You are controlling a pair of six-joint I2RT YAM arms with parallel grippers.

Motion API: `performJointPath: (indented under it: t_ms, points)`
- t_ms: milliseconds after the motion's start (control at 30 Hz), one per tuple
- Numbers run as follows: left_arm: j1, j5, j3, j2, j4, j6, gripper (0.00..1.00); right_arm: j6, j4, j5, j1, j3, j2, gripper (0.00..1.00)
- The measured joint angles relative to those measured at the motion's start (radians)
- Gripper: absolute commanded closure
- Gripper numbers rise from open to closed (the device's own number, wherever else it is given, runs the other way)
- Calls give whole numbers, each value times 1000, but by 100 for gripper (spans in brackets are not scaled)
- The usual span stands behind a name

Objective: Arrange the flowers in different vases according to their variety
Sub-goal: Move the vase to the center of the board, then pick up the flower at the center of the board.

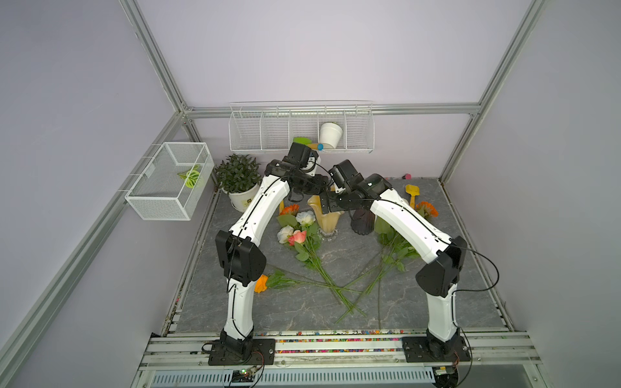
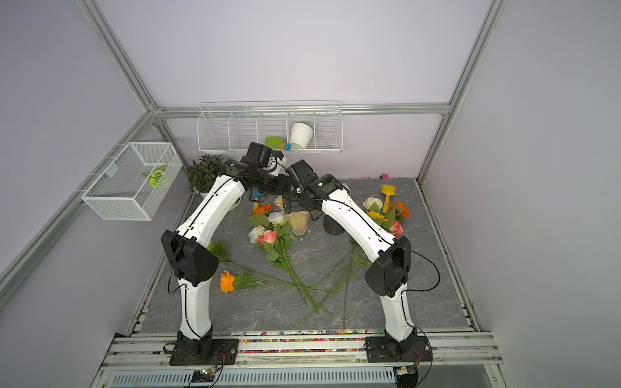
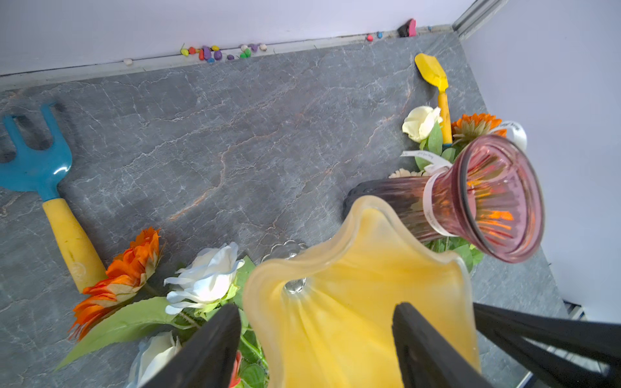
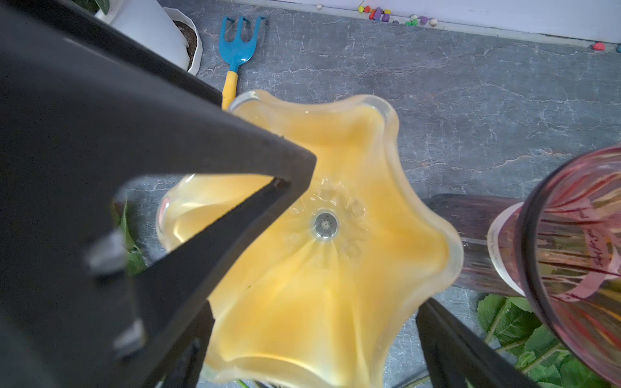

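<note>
Quick count: one yellow vase (image 1: pixel 327 221) plus one purple vase (image 1: pixel 363 225), so two; nine flower heads (image 2: pixel 267 238) that I can make out, four toward 11 o'clock, one at 8, four at 2; two white pots (image 1: pixel 240 201) (image 1: pixel 331 134); two wire baskets (image 1: pixel 168 181) (image 1: pixel 300 129); two garden tools (image 3: pixel 37 161) (image 3: pixel 433 75) on the table (image 1: pixel 302 312).

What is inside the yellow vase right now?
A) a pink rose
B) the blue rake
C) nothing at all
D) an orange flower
C: the right wrist view looks straight down into the yellow vase and shows only its bare bottom.
</note>
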State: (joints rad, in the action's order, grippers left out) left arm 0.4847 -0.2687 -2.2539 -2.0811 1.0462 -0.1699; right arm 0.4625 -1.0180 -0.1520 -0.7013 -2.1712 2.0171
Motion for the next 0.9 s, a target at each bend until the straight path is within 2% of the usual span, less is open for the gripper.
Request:
performJointPath:
  t_ms: [333,467,567,633,667,767,900]
  points:
    - [-2,59,-46,16,26,11,15,-14,5,-7,2,-8,-53,1]
    - [-5,96,-46,60,40,15,13,-27,-1,-37,2,5,-145,2]
    - [-8,113,-6,147,35,15,12,-35,-5,-88,2,91,-277,3]
    - [-9,115,79,249,16,13,7,-38,-7,-129,8,188,-392,5]
    - [-9,114,145,317,0,10,0,-37,-7,-149,14,252,-460,6]
    - [-9,106,444,565,-115,-30,0,-14,-15,-189,61,478,-676,11]
    - [-9,87,848,858,-280,-122,0,49,-26,-182,161,789,-922,17]
